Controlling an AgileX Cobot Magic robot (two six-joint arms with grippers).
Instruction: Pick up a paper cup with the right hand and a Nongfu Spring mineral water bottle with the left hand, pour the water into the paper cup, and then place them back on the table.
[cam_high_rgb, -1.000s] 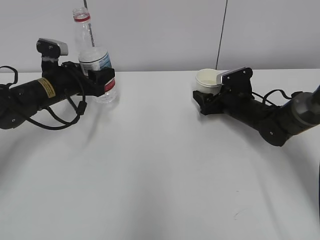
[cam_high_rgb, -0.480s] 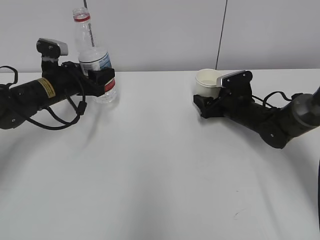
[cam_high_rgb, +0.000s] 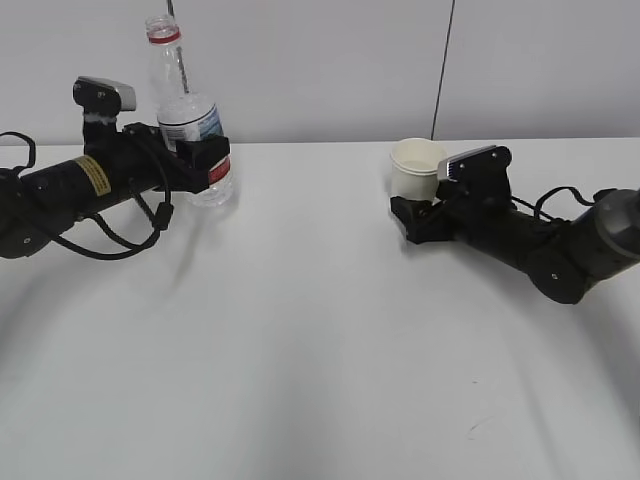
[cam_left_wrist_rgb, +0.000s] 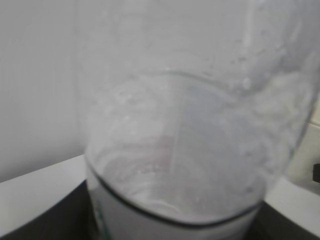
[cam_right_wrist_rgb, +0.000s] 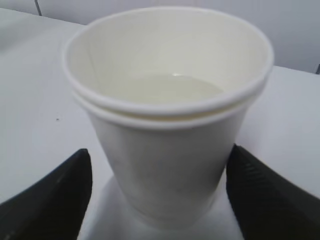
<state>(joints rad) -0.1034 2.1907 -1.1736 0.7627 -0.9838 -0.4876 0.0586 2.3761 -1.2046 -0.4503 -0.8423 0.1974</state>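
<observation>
The small cream-white tapered paper cup (cam_high_rgb: 417, 168) stood upright on the large plain white bench (cam_high_rgb: 320, 330), right of centre in the upper half of the exterior frame, with clear water (cam_right_wrist_rgb: 171, 89) inside. The black right hand (cam_high_rgb: 418, 216) had its fingers (cam_right_wrist_rgb: 52, 192) spread to either side of the cup's base, apart from its wall. In the upper left, the black left hand (cam_high_rgb: 203, 166) gripped the clear plastic, red-ringed, capless bottle (cam_high_rgb: 188, 118), which stood upright.
</observation>
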